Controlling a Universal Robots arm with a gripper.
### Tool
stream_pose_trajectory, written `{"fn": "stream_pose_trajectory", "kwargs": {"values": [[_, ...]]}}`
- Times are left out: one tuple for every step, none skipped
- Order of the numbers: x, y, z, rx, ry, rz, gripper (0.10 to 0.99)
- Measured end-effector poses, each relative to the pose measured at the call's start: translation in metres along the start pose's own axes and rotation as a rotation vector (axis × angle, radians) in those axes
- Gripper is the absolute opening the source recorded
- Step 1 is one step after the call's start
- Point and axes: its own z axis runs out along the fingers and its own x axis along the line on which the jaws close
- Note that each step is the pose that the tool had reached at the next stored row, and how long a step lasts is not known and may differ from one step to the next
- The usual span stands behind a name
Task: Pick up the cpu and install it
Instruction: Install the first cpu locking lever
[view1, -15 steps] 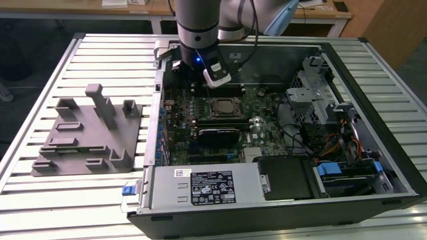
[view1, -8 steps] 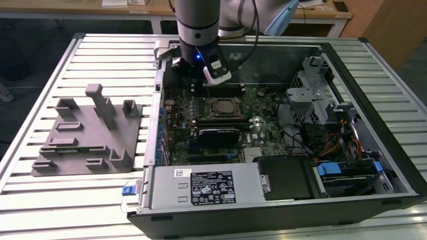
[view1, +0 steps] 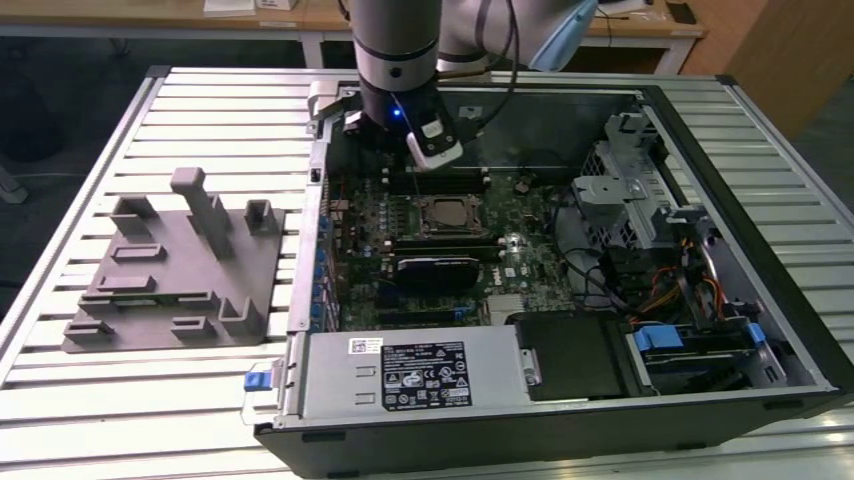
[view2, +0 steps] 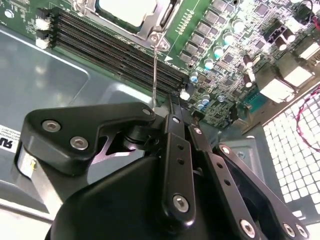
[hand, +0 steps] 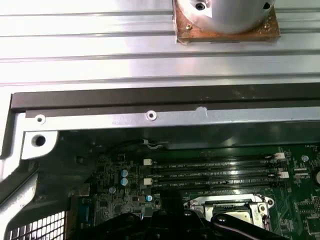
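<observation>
Hand: your hand (view2: 182, 111) hangs on the grey arm (view1: 395, 50), near the socket (view2: 151, 34) and over the slots (view2: 110, 47) beside it; its fingers stand close together, a narrow set.

Cpu: the cpu (view2: 125, 9) lies flat in the socket, pale metal top up; a bright metal frame runs round its edges; the hand is apart from it, off to the slot side of the socket.

Lever: a thin wire lever (view2: 155, 70) rises upright from a corner of the socket; its top end comes right up to the fingertips; you cannot tell whether they pinch it or merely stand beside it.

Slots: long dark slots run side by side, just beside the socket; in both wrist views you see them between the socket and the wall of the case (view1: 534, 115).

Board: the green board (view2: 235, 65) carries the socket, with small round capacitors near the socket's side.

Case: the case lies open on its side, with the socket about midway across its floor in the exterior view.

Fixture: the grey moulded fixture (view1: 167, 270) sits well apart from the socket, outside the case on the exterior view's left.

Bench: the slatted metal bench (view1: 80, 200) carries both case and fixture.
</observation>
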Motion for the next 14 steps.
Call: {"fn": "stream_pose_trajectory", "kwargs": {"values": [[-0.0006, 0.0000, 0.0000, 0.000, 0.0000, 0.000, 0.106], [-0.0015, 0.0001, 0.0000, 0.000, 0.0001, 0.000, 0.106], [-0.0028, 0.0001, 0.0001, 0.000, 0.0000, 0.000, 0.106], [-0.0046, 0.0002, 0.0001, 0.000, 0.0000, 0.000, 0.106], [-0.0072, 0.0004, 0.0002, 0.001, 0.0000, 0.000, 0.106], [-0.0098, 0.0005, 0.0003, 0.001, 0.0000, 0.000, 0.106], [-0.0128, 0.0007, 0.0004, 0.002, 0.0000, 0.000, 0.106], [-0.0159, 0.0009, 0.0004, 0.003, 0.0001, 0.000, 0.106], [-0.0193, 0.0011, 0.0005, 0.004, 0.0002, 0.000, 0.106], [-0.0228, 0.0013, 0.0006, 0.004, 0.0003, 0.000, 0.106], [-0.0263, 0.0014, 0.0007, 0.005, 0.0004, 0.000, 0.106], [-0.0299, 0.0017, 0.0008, 0.006, 0.0006, 0.000, 0.106], [-0.0335, 0.0019, 0.0009, 0.007, 0.0007, 0.000, 0.106], [-0.0371, 0.0020, 0.0010, 0.007, 0.0009, 0.000, 0.106]]}}
